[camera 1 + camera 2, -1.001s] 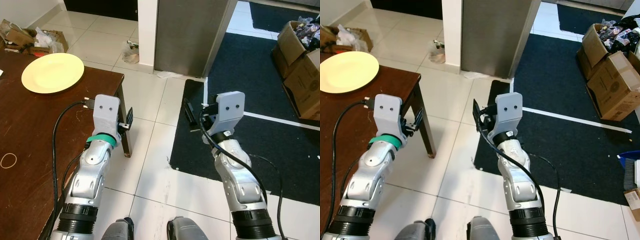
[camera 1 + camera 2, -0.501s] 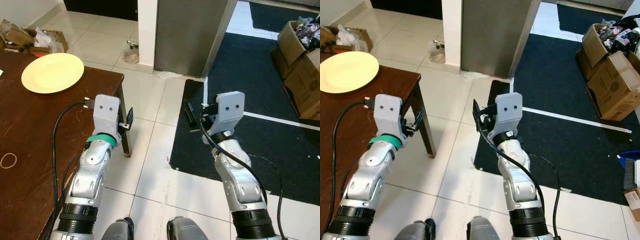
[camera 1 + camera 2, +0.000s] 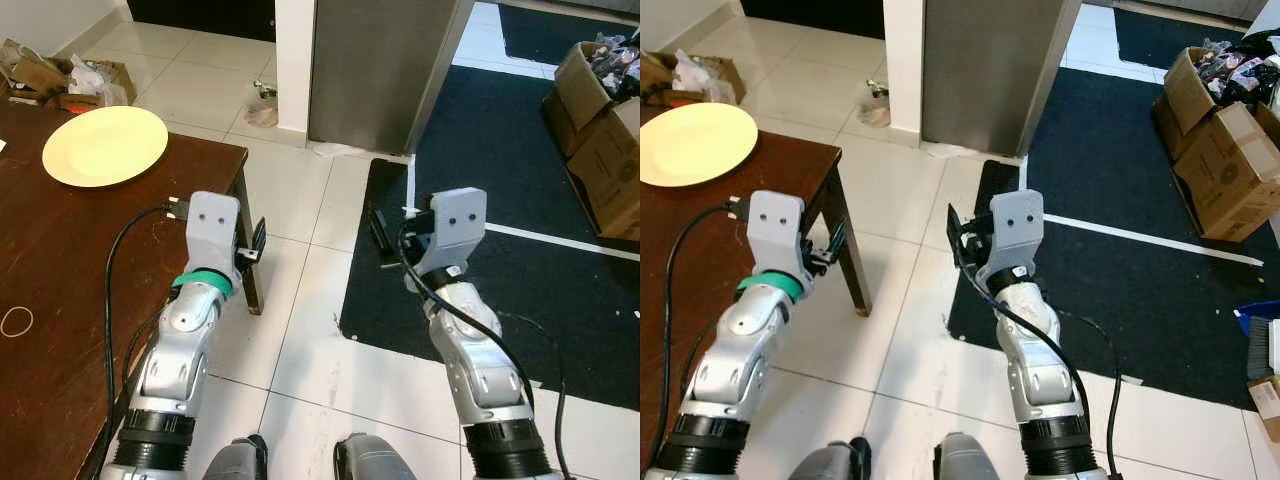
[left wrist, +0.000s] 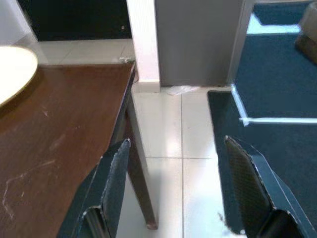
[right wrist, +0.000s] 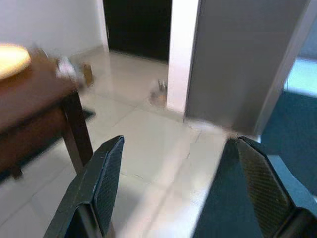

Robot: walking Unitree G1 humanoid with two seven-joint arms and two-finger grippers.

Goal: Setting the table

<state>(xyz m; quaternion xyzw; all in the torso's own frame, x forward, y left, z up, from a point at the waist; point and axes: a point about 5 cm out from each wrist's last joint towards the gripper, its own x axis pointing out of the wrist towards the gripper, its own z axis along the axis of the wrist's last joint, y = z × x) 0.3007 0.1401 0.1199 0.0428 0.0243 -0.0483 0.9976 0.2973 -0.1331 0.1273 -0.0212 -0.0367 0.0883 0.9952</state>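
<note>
Left eye view: yellow plate sat on the dark wooden table, near its far corner | left gripper hung beside the table edge, right gripper over the dark rug | Left wrist view: fingers wide apart, empty | Right wrist view: fingers wide apart, empty

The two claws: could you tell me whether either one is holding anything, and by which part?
Nothing is held. The left claw and the right claw are both open with only floor between their fingers. The yellow plate lies untouched on the table.
</note>
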